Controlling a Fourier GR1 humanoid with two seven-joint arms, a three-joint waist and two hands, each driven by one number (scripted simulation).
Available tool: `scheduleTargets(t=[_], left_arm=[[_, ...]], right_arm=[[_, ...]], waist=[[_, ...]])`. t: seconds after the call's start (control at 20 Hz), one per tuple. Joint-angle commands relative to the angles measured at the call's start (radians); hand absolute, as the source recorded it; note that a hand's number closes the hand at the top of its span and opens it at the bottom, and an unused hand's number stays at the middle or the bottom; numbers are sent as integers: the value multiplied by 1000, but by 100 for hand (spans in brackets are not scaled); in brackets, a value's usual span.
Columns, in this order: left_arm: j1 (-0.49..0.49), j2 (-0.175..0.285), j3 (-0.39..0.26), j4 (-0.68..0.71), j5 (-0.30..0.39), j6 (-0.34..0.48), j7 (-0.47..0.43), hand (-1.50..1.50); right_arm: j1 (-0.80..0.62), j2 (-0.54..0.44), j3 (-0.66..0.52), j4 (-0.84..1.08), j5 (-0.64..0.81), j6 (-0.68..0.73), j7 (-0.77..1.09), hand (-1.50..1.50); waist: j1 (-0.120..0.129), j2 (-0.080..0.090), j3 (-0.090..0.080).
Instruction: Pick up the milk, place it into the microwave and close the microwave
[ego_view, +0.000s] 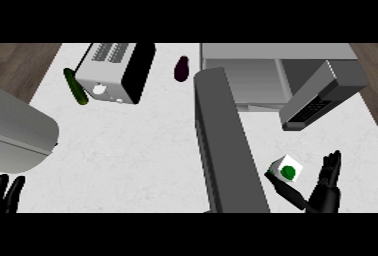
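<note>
Microwave (247, 80) at 1 o'clock, door (225, 150) swung open toward 6. Right hand (325, 192) at 4 o'clock: fingers straight, upright, spread; thumb extended against milk (286, 169), between door and fingers. Left hand (10, 194) at 8 o'clock, fingers straight.

— What carries everything?
— A white, faintly marbled counter (133, 150).
— What sits at the far left?
— A white and black toaster (111, 72), with a green cucumber (75, 86) lying just beside its left side.
— Anything next to that?
— A dark aubergine (181, 68), between the toaster and the microwave (251, 75).
— And the microwave?
— It stands at the far right, and its grey door (225, 145) is swung wide open over the counter's middle, reaching toward the near edge.
</note>
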Motion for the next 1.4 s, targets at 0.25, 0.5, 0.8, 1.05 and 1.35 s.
scheduleTargets(t=[0.25,0.5,0.8,1.05,1.35], left_arm=[[-33,21,43,68,15,-15,-36,-150],[-48,-2,13,108,0,-5,-41,-150],[-8,-3,-14,25,10,-9,-1,-150],[-71,20,51,70,40,-2,6,-150],[0,11,66,67,76,-55,-33,-150]], right_arm=[[-135,-31,-156,379,-55,97,-194,-150],[-139,-22,-27,344,-59,355,-149,-150],[-133,-37,-15,348,-78,540,-268,150],[-175,-17,-103,321,-27,209,-313,150],[-164,46,5,127,-64,146,-228,150]], waist=[[2,1,1],[6,3,1],[1,0,0],[-7,0,-1],[-2,-3,-1]])
